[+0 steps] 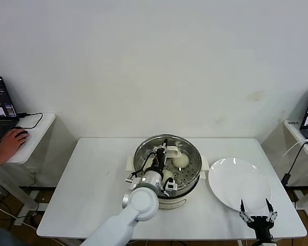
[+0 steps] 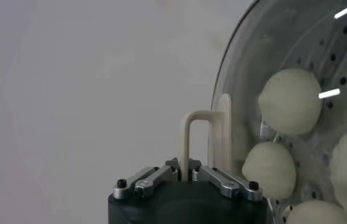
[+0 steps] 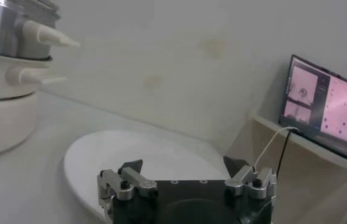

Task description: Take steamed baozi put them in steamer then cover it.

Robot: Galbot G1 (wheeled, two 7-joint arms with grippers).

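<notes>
Left gripper [image 2: 190, 176], nearest my head camera, is clamped on the cream loop handle of the glass lid [image 2: 222, 128], held over the steamer [image 1: 167, 163] at the counter [image 1: 92, 179] centre. Four steamed baozi [image 2: 290, 100] lie on the steamer's perforated tray. My right gripper [image 1: 256, 212], jaws spread wide and holding nothing, hovers at the near rim of the white plate [image 1: 236, 179].
</notes>
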